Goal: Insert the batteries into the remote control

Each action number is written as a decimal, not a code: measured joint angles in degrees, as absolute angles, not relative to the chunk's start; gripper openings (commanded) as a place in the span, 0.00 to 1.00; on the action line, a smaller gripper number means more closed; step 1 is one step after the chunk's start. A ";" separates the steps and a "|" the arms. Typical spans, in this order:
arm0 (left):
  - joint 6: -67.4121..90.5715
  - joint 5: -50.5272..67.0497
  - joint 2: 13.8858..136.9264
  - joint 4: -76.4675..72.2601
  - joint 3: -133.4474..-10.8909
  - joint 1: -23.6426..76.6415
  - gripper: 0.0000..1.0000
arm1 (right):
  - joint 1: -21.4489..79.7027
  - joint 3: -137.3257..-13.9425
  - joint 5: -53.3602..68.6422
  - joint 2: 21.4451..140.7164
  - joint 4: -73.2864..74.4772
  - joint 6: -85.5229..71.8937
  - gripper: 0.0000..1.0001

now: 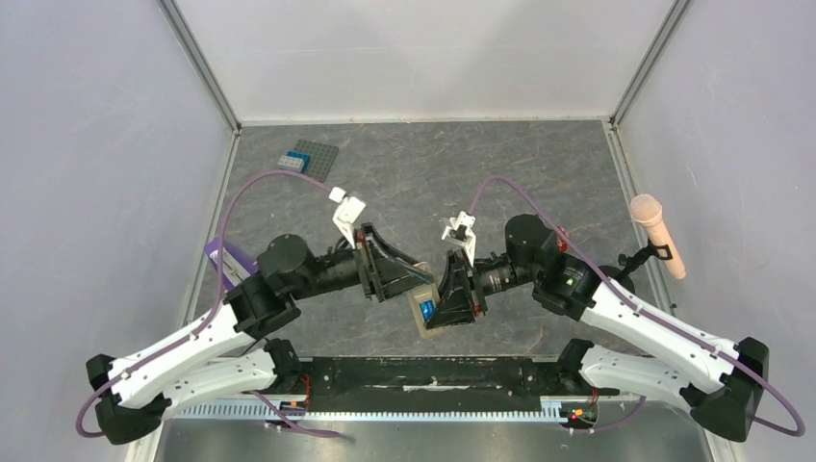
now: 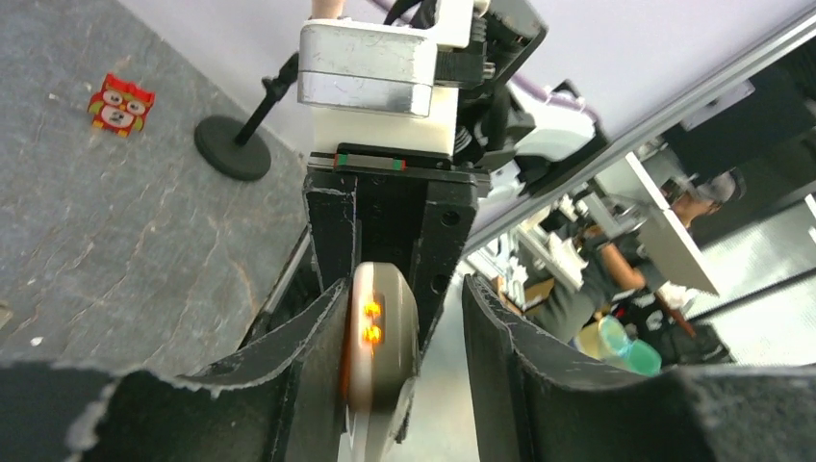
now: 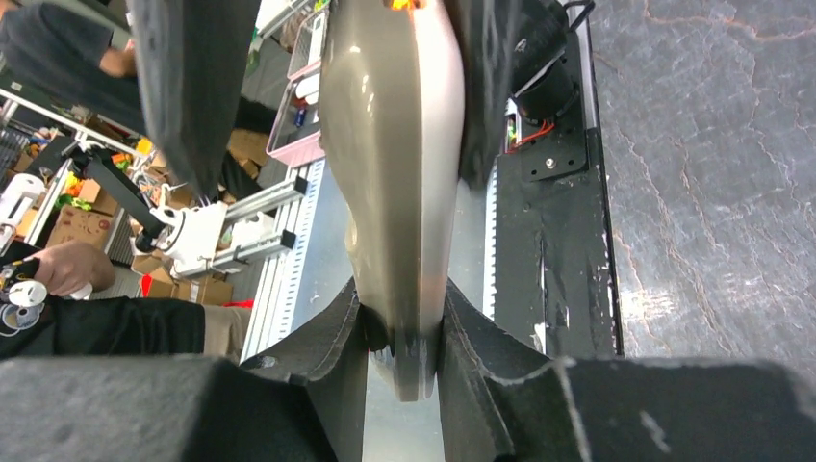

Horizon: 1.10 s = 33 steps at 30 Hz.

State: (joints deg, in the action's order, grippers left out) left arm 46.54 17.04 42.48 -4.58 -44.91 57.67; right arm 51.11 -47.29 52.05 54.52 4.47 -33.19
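Observation:
The remote control [image 1: 421, 310] hangs above the table's near middle between both arms, with a small blue battery [image 1: 426, 310] showing in its recess. My right gripper [image 3: 401, 298] is shut on one end of the remote control [image 3: 395, 144], both fingers pressed against its sides. My left gripper [image 2: 404, 298] is open around the other end. There the remote control [image 2: 385, 346], showing two orange lights, lies against one finger, with a clear gap to the other. In the top view the left gripper [image 1: 419, 277] and right gripper [image 1: 445, 310] meet tip to tip.
A grey studded plate with a blue brick [image 1: 306, 156] lies at the far left. A microphone [image 1: 659, 236] on a stand [image 2: 231, 149] rises at the right edge. A red owl toy [image 2: 120, 103] lies on the table. A purple item [image 1: 226, 260] sits at the left wall.

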 measured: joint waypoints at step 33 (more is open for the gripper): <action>37.08 8.45 41.08 15.00 -45.63 57.67 0.02 | 51.09 -51.31 39.86 54.54 16.38 -25.80 0.97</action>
State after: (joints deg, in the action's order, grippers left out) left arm 37.08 8.45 41.08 15.00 -45.63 57.67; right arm 51.09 -51.31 39.86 54.54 16.38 -25.80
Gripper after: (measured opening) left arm 0.308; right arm 0.970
